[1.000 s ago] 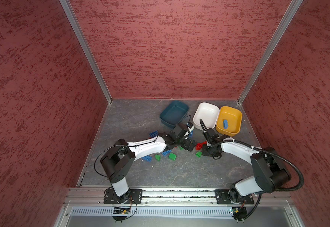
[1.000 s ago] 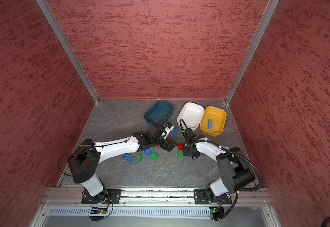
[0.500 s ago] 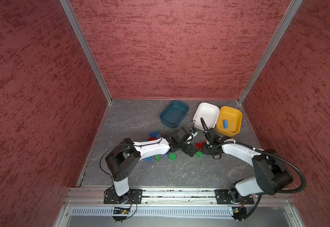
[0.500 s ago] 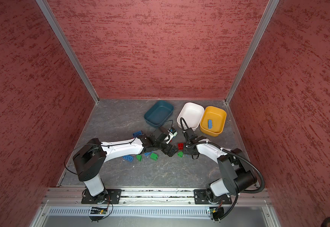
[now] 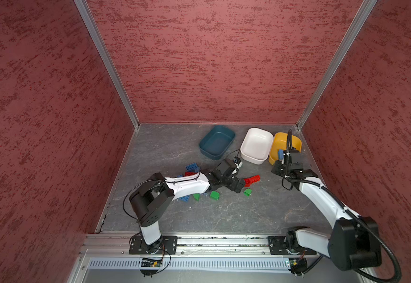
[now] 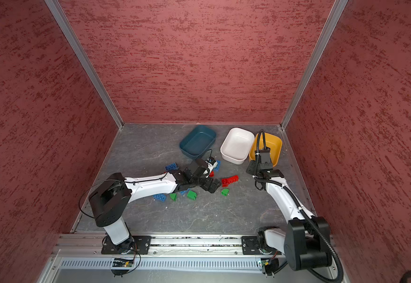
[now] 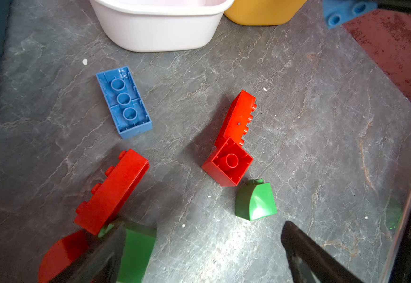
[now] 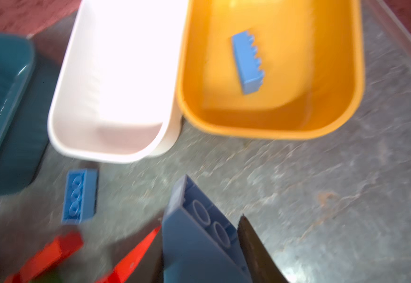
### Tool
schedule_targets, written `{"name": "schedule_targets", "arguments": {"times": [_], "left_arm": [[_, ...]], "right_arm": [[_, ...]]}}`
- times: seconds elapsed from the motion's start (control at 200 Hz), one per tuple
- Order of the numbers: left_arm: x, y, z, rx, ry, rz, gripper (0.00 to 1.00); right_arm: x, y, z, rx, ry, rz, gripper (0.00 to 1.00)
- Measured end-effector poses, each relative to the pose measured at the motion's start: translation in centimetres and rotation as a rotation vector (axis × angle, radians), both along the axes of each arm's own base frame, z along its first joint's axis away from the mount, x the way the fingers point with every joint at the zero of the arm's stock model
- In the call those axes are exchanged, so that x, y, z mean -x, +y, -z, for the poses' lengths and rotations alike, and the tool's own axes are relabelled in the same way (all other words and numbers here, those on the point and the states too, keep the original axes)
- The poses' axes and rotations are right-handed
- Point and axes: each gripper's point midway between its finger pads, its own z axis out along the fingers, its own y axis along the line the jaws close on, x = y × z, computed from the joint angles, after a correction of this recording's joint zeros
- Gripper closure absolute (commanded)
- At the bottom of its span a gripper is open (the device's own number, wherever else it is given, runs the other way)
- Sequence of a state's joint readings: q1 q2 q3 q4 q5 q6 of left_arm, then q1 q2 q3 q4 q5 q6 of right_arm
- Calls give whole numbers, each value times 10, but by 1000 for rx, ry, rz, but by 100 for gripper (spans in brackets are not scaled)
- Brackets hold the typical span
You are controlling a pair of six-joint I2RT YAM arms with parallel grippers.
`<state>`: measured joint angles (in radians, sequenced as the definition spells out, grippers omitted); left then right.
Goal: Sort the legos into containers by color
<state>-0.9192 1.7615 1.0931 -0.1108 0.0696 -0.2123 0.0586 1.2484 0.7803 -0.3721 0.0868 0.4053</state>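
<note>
Carrying a blue brick [image 8: 194,250] pinched in your right gripper [image 8: 200,221], just short of the yellow tub [image 8: 273,127] holding a second blue brick [image 8: 247,63], you should next clear its rim and release; your left gripper [image 7: 202,224] hangs wide open above the red bricks [image 7: 112,191].

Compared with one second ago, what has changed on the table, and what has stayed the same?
The right gripper left the pile, shut on a blue brick, and moved right and back, up to the yellow container. The left gripper shifted slightly over the pile, still open. The teal container, the white container and the other blue brick in the yellow one stayed put.
</note>
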Motion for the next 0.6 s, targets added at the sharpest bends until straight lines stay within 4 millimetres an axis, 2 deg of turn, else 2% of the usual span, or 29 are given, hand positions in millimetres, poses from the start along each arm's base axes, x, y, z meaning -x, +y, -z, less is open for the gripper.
{"name": "schedule_targets", "arguments": {"times": [0.296,0.411,0.511,0.601], "left_arm": [[0,-2,-2,11,8,-2,1],[-1,-3,-4,15,6,-5,1],[-1,-2,-4,14,6,-10,1],[-2,-2,-4,14,6,-14,1]], "right_arm": [[-58,-42,-1,40,-25,72,71],[-78,-51,9,50,-4,73,69],[-92,-55,19,57,20,65,64],[-103,-55,25,60,33,50,52]]}}
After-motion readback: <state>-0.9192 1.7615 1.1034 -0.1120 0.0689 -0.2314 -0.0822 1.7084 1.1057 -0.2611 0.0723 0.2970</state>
